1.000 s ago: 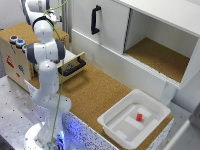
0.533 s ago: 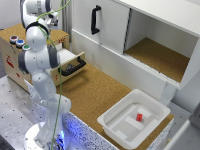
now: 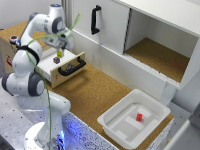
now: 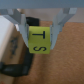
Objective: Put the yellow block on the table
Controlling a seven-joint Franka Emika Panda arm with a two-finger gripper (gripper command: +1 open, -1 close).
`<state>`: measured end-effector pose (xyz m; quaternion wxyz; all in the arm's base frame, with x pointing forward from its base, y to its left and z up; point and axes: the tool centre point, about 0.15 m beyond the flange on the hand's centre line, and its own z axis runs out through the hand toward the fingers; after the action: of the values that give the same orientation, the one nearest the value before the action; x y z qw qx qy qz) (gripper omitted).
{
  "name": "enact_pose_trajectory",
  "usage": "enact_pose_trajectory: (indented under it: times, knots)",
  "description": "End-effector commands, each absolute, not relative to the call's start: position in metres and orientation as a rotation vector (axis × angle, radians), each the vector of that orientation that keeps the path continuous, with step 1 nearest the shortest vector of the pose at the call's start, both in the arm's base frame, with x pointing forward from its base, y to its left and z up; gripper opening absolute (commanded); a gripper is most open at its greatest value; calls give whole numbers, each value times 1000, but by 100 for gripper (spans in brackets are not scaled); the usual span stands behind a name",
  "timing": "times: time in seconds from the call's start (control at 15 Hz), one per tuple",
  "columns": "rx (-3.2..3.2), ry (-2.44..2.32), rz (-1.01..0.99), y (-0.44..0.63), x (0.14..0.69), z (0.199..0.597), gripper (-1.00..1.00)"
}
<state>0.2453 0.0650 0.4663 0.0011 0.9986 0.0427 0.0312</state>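
My gripper (image 3: 59,51) is shut on the yellow block (image 3: 59,53) and hangs high above the table in front of the open drawer (image 3: 64,66) at the exterior view's left. In the wrist view the yellow block (image 4: 39,40) fills the space between the two fingers (image 4: 21,26) of the gripper (image 4: 40,39), and dark letters show on its face. The brown cork table (image 3: 95,95) stretches out in front of the drawer. A small dark purple cube (image 3: 56,60) lies in the drawer.
The drawer's black handle (image 3: 71,67) juts over the table. A white tray (image 3: 112,120) with a small red block (image 3: 139,117) stands at the table's right end. Behind is a white cabinet with a cork-lined shelf (image 3: 160,55). A box with buttons (image 3: 12,42) sits far left.
The arm's elbow and upper links have swung toward the exterior view's left. The gripper has moved over the table in front of the open drawer with the yellow block in it.
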Motion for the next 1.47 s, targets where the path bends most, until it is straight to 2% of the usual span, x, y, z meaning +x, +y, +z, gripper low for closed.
enact_pose_trajectory:
  times: [0.0, 0.2, 0.73, 0.87, 1.4]
  knots:
    - [3168, -20, 54, -16, 274, 453, -100]
    - [3161, -144, 19, -35, 293, 433, -100]
    - [3194, -91, 130, -60, 385, 347, -100]
    - [3190, -72, 76, -82, 395, 322, -100]
    - [3101, 257, -39, -116, 427, 264, -100]
